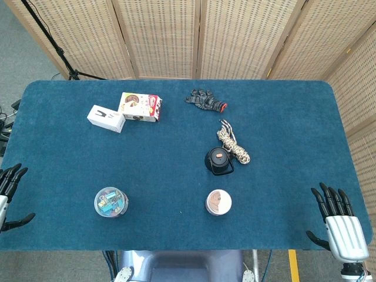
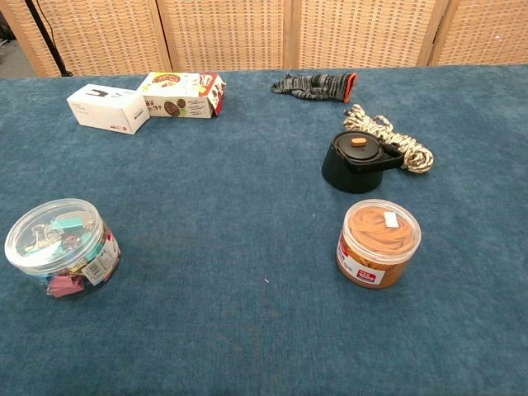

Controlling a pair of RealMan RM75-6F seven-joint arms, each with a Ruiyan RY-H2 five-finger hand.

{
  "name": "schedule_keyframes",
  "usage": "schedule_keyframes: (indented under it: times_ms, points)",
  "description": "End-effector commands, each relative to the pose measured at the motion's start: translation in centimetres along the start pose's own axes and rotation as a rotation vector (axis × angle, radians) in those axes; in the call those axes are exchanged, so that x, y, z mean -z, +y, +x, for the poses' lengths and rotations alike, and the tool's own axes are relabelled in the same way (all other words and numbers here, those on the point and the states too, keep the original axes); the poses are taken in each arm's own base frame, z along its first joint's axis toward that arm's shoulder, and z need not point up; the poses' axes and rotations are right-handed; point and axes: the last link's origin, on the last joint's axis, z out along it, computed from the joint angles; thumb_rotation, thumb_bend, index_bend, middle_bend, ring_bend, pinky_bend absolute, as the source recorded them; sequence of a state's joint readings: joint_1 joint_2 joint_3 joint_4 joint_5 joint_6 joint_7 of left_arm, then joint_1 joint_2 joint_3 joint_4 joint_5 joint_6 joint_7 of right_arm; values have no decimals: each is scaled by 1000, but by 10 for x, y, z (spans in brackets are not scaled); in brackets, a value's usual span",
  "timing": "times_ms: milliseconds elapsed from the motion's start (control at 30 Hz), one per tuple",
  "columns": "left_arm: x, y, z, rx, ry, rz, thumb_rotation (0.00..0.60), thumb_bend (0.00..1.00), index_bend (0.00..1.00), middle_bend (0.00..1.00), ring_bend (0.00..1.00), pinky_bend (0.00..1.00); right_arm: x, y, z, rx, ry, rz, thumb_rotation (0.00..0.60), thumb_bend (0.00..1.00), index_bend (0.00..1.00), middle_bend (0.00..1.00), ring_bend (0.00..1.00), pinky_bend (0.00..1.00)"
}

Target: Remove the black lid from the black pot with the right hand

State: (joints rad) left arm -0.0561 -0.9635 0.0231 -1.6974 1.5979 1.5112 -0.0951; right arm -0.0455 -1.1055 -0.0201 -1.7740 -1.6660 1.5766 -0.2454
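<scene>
A small black pot [image 1: 218, 161] [image 2: 356, 167] stands right of the table's middle. Its black lid [image 1: 218, 156] [image 2: 360, 147], with an orange knob on top, sits on it. My right hand [image 1: 336, 221] rests open at the table's front right corner, fingers spread and pointing away from me, well to the right of the pot and nearer to me. My left hand [image 1: 9, 189] is open at the front left edge, partly cut off by the frame. Neither hand shows in the chest view.
A coiled rope [image 1: 232, 144] [image 2: 388, 136] lies just behind the pot, a grey glove [image 1: 206, 100] [image 2: 316, 85] farther back. A tub of rubber bands [image 1: 218, 202] [image 2: 379, 243] stands in front of the pot. A jar of clips [image 1: 111, 202] [image 2: 62, 246] and two boxes [image 1: 125, 111] [image 2: 144, 99] are on the left.
</scene>
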Motion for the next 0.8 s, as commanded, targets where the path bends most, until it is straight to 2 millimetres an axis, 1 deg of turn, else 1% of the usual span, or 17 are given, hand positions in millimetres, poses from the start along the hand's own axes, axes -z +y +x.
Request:
schedule_keyframes:
  times_ms: [33, 167, 233, 333, 400, 467, 500, 633, 667, 733, 767, 800]
  points:
    - [0, 0, 0, 1, 0, 1, 600, 85, 0, 0, 0, 0, 0, 0, 0, 3, -2, -1, 600, 0, 0, 0, 0, 0]
    - [0, 1, 1, 1, 5, -8, 600, 85, 0, 0, 0, 0, -3, 3, -2, 13, -9, -6, 600, 0, 0, 0, 0, 0]
    - [1, 2, 2, 0, 7, -14, 600, 84, 0, 0, 0, 0, -9, 5, -2, 6, 1, -13, 600, 0, 0, 0, 0, 0]
    - [1, 1, 2, 0, 7, -9, 600, 85, 0, 0, 0, 0, -23, 6, -1, -2, 28, -14, 600, 0, 0, 0, 0, 0]
    - [0, 0, 4, 7, 14, -2, 600, 85, 0, 0, 0, 0, -44, 4, 2, -3, 41, 0, 600, 0, 0, 0, 0, 0]
    - [0, -1, 4, 9, 16, 0, 600, 85, 0, 0, 0, 0, -55, 1, 5, -5, 44, 8, 600, 0, 0, 0, 0, 0]
    - [-1, -1, 5, 12, 19, 1, 600, 85, 0, 0, 0, 0, -69, -7, 8, -7, 48, 32, 600, 0, 3, 0, 0, 0]
    - [-2, -1, 6, 19, 17, 1, 600, 85, 0, 0, 0, 0, -99, -30, 11, -45, 6, 100, 600, 1, 66, 0, 0, 0]
    - [-2, -1, 6, 18, 14, 0, 600, 85, 0, 0, 0, 0, -110, -41, 10, -67, -16, 134, 600, 17, 94, 0, 0, 0]
    - [-2, -2, 6, 19, 13, 2, 600, 85, 0, 0, 0, 0, -124, -54, 9, -80, -48, 167, 600, 99, 152, 0, 0, 0]
    - [-3, -3, 6, 21, 12, 4, 600, 85, 0, 0, 0, 0, -134, -66, 8, -91, -70, 196, 600, 137, 171, 0, 0, 0]
    - [-3, -3, 6, 23, 12, 5, 600, 85, 0, 0, 0, 0, -140, -72, 7, -95, -85, 207, 600, 184, 198, 0, 0, 0]
